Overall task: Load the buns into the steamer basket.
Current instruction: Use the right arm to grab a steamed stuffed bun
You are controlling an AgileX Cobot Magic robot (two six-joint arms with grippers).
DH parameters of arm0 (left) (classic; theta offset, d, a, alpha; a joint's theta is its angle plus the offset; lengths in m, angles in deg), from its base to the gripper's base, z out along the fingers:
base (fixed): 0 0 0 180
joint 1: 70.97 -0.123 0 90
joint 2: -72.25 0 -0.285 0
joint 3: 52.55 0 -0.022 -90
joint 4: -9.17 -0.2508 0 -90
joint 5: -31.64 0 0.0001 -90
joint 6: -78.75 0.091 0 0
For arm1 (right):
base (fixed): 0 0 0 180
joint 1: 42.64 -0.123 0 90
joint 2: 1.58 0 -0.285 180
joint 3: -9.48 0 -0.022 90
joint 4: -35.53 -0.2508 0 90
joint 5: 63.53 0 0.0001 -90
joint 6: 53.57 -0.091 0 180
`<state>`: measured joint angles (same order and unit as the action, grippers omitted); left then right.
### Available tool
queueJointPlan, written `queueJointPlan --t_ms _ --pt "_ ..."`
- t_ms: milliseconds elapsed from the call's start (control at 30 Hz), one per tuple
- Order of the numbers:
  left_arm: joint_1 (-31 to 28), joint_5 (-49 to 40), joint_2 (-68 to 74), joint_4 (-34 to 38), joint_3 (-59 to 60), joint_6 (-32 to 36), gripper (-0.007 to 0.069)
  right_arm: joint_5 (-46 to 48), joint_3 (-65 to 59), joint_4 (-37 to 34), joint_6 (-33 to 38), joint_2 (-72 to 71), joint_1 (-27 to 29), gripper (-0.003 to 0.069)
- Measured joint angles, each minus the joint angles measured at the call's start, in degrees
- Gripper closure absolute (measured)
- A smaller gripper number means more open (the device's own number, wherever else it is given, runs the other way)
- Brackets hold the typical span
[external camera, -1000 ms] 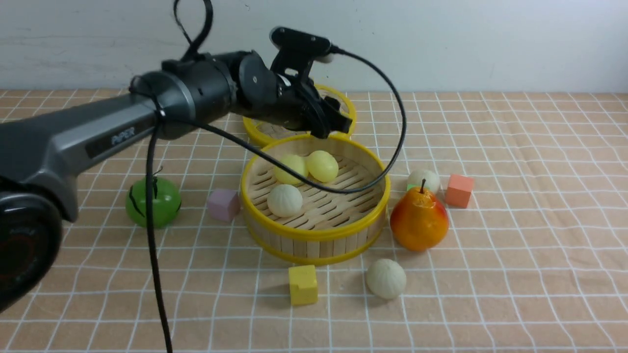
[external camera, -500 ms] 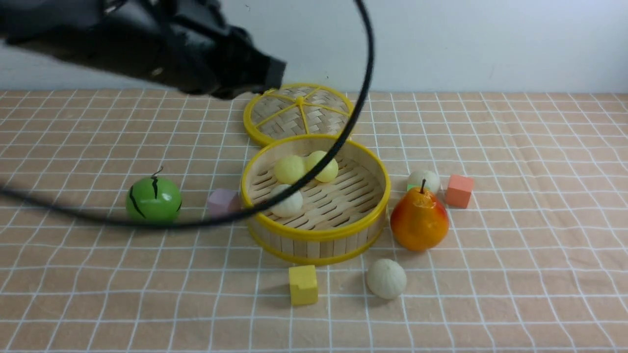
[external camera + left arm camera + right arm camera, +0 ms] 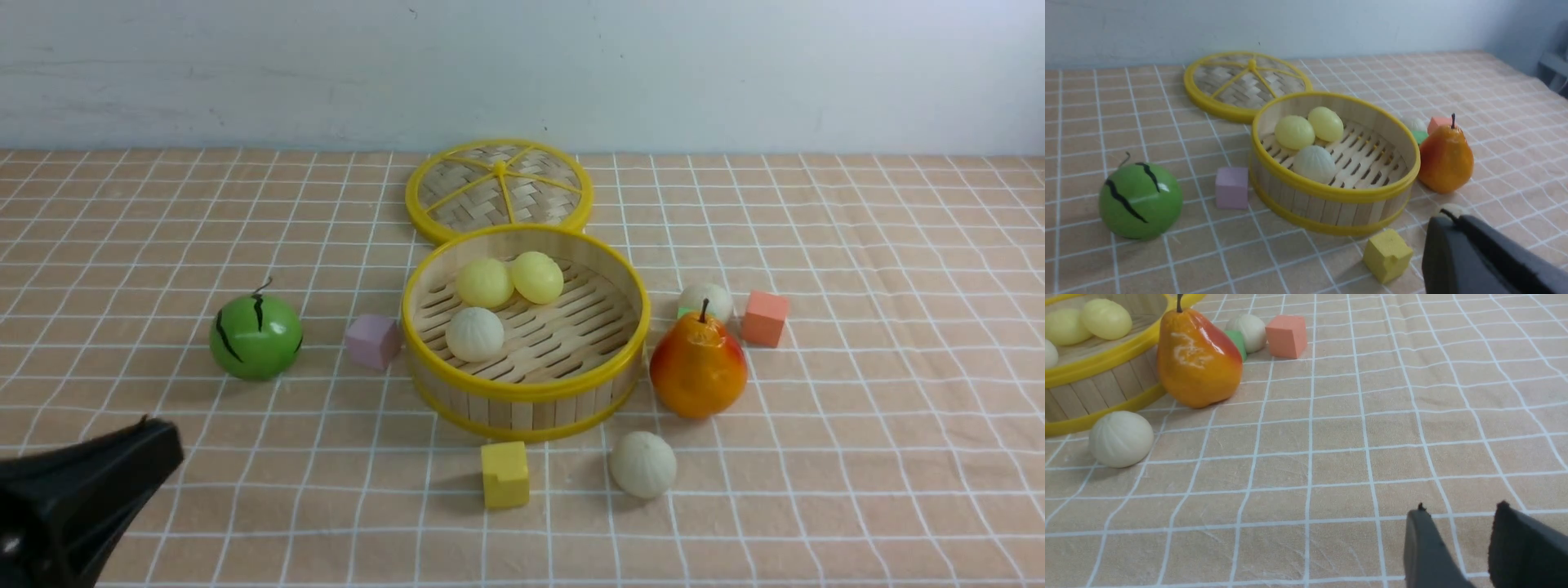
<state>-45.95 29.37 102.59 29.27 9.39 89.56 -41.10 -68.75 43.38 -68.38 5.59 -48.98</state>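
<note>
Desk is bearing a stray bun.
Likely light, rollable: pinching its middle is suiting; right fingers gaping, left fingers shut.

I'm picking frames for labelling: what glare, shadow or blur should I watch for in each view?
Front view: even light, soft shadow left of the yellow foam cube; the left gripper is a dark, featureless shape in the corner. Left wrist view: small white highlight on the green striped ball. Right wrist view: whitish glare patch on the glossy orange pear.
</note>
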Motion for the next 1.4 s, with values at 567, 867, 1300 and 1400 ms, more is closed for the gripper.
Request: queueJointPlan --t_ms 567,867,1300,1400 --pt "0.0 -2.1 -9.4 4.1 7.3 -0.2 0.0638 -24.6 0.1 -13.4 -15.8 0.0 0.0 0.0428" --pt "0.0 -3.5 -9.4 4.1 7.3 -0.2 0.0638 20.1 32.1 -9.0 -4.7 30.4 -7.7 0.0644" --pt "0.0 -3.6 -9.4 4.1 7.3 -0.2 0.0638 22.3 56.9 -12.4 7.4 79.5 -19.8 0.0658" --pt "0.0 -3.6 -9.4 4.1 7.3 -0.2 0.0638 19.4 62.6 -13.5 7.5 91.1 -21.8 0.0632"
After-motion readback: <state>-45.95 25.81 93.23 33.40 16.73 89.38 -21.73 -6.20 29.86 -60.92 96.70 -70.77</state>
